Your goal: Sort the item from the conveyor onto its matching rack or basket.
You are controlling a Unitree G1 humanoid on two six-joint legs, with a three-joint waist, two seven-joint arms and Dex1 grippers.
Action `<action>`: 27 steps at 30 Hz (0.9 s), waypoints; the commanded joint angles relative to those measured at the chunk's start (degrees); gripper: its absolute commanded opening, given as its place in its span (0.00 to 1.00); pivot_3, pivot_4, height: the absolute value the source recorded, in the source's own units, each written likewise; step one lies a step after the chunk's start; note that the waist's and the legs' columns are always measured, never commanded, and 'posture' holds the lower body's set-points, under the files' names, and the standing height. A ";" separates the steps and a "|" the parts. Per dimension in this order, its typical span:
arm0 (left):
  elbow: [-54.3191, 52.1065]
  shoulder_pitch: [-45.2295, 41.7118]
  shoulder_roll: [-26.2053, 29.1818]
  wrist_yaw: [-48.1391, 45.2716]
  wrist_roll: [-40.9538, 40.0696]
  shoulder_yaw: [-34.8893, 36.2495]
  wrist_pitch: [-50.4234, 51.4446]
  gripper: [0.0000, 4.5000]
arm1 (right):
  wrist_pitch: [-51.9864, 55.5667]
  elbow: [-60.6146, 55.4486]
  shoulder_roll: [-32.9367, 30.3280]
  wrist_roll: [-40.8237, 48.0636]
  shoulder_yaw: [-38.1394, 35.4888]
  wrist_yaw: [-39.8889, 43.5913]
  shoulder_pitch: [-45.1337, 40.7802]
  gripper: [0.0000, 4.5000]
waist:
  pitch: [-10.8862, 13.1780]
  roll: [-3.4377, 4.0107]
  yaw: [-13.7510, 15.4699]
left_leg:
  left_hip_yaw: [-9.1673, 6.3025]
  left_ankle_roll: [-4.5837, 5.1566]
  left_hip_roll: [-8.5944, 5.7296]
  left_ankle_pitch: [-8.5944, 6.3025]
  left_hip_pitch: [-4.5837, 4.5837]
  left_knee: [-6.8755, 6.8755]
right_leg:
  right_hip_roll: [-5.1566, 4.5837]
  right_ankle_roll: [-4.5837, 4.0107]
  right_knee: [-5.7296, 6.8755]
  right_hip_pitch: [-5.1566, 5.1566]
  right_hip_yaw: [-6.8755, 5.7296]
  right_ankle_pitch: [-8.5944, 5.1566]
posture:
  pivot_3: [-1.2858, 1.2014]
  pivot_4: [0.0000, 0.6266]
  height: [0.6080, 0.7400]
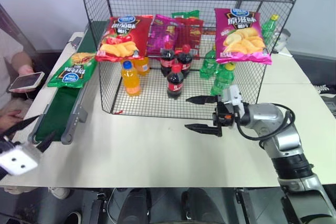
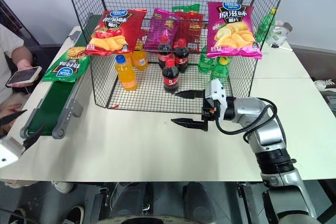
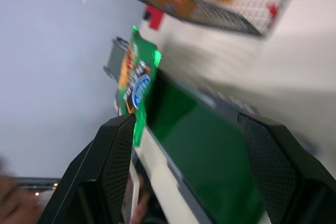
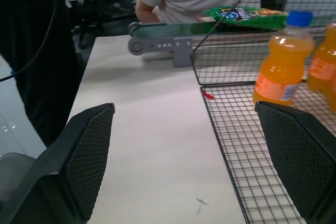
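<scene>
The item, a green chip bag (image 1: pixel 73 70) with a round blue logo, lies on the far part of the conveyor (image 1: pixel 59 113), a dark-green belt along the table's left edge. The black wire rack (image 1: pixel 157 103) stands at the table's middle back. My left gripper (image 1: pixel 43 127) hovers open over the conveyor's near end, pointing along the belt toward the bag (image 3: pixel 137 85), well short of it. In front of the rack, my right gripper (image 1: pixel 187 113) points left, open and holding nothing. Between its fingers the right wrist view takes in the bag (image 4: pixel 247 15) and the conveyor's end (image 4: pixel 168 38).
A red chip bag (image 1: pixel 123 38) and a magenta chip bag (image 1: pixel 241 35) hang on the rack's front. Orange (image 1: pixel 130 78), cola (image 1: pixel 175 82) and green (image 1: pixel 222 80) bottles stand on its bottom tier. A person holding a phone (image 1: pixel 25 81) sits left of the conveyor.
</scene>
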 commanded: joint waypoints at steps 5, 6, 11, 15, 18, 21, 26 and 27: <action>5.34 1.54 2.73 7.50 4.61 3.58 -6.48 0.74 | -2.19 0.33 0.76 -0.44 -0.04 1.03 -1.08 0.99 | -0.01 -0.02 0.12 | 0.00 0.00 -0.02 -0.01 0.00 0.00 | -0.06 0.00 0.00 0.02 -0.02 0.00 | 0.52 0.24 0.99; 5.85 2.01 3.13 8.30 5.79 3.58 -7.56 0.74 | -2.41 0.44 0.67 -0.68 -0.03 1.10 -1.23 0.99 | -0.01 -0.02 0.05 | 0.00 0.00 -0.02 -0.01 0.00 0.00 | -0.07 0.00 0.00 0.02 -0.01 0.00 | 0.52 0.24 0.99; 8.67 2.77 3.98 11.08 6.77 2.62 -9.92 0.74 | -2.80 1.05 0.37 -1.10 -0.01 1.52 -1.96 0.99 | -0.01 -0.01 -0.28 | 0.00 0.00 0.01 -0.01 0.00 -0.06 | -0.07 -0.01 0.00 -0.03 -0.01 0.00 | 0.52 0.24 0.99; 10.69 3.44 4.12 13.73 9.57 1.82 -11.53 0.74 | -2.94 0.43 -0.14 -1.20 0.42 2.57 -1.77 0.99 | -0.01 -0.01 -0.72 | 0.00 0.00 0.00 -0.01 0.00 -0.06 | -0.08 -0.01 -0.01 -0.02 -0.01 0.00 | 0.52 0.24 0.99; 11.81 3.69 4.33 15.53 10.83 1.34 -12.18 0.74 | -2.25 -0.31 -0.77 -0.40 0.44 4.29 -1.28 0.99 | -0.01 -0.01 -0.96 | 0.00 0.00 0.00 -0.01 0.00 -0.08 | -0.09 -0.01 -0.02 -0.02 -0.02 0.00 | 0.52 0.24 0.99; 12.17 3.65 4.65 16.44 10.56 1.04 -11.77 0.74 | -2.27 -0.79 -1.23 0.23 0.17 5.59 -0.88 0.99 | -0.01 -0.02 -1.24 | 0.00 0.00 0.00 -0.01 0.00 -0.09 | -0.09 -0.01 -0.02 -0.02 -0.02 0.00 | 0.52 0.24 0.99; 12.74 3.08 4.76 18.61 12.65 -0.02 -11.03 0.74 | -5.60 1.45 -0.75 -2.58 0.87 5.63 -1.63 0.99 | -0.01 -0.01 -1.34 | 0.00 0.00 0.01 -0.01 0.01 -0.13 | -0.09 -0.01 -0.02 -0.04 -0.02 0.00 | 0.52 0.24 0.99; 12.39 3.06 4.58 19.14 12.90 0.17 -10.25 0.74 | -6.32 1.88 -0.81 -3.10 1.02 5.89 -1.72 0.99 | -0.01 -0.01 -1.35 | 0.00 0.00 0.01 -0.01 0.01 -0.13 | -0.09 -0.01 -0.02 -0.04 -0.02 0.00 | 0.52 0.24 0.99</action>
